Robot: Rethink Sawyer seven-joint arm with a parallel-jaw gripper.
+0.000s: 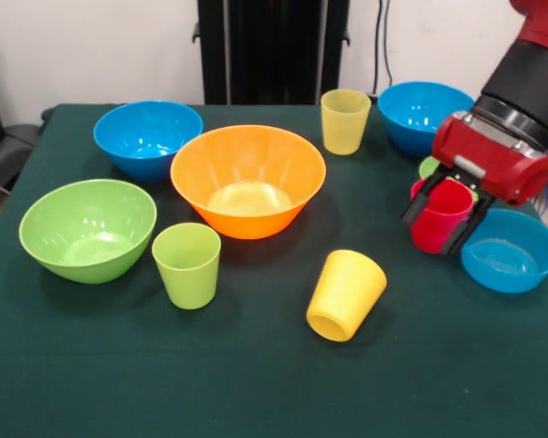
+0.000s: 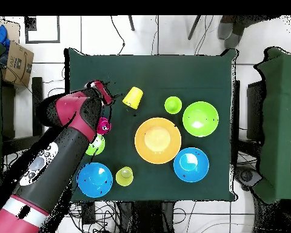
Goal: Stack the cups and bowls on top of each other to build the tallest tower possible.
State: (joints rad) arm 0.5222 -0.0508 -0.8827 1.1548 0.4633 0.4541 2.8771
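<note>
My gripper (image 1: 440, 219) straddles the upright red cup (image 1: 438, 217) — one finger either side of its rim, whether pressing I cannot tell. The cup stands between the small green bowl (image 1: 429, 167) and shallow blue bowl (image 1: 511, 251); the orange bowl (image 1: 247, 180) — the base — lies well apart across the table.

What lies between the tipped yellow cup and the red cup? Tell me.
Nothing: in the front view only bare green cloth separates the tipped yellow cup from the red cup.
</note>
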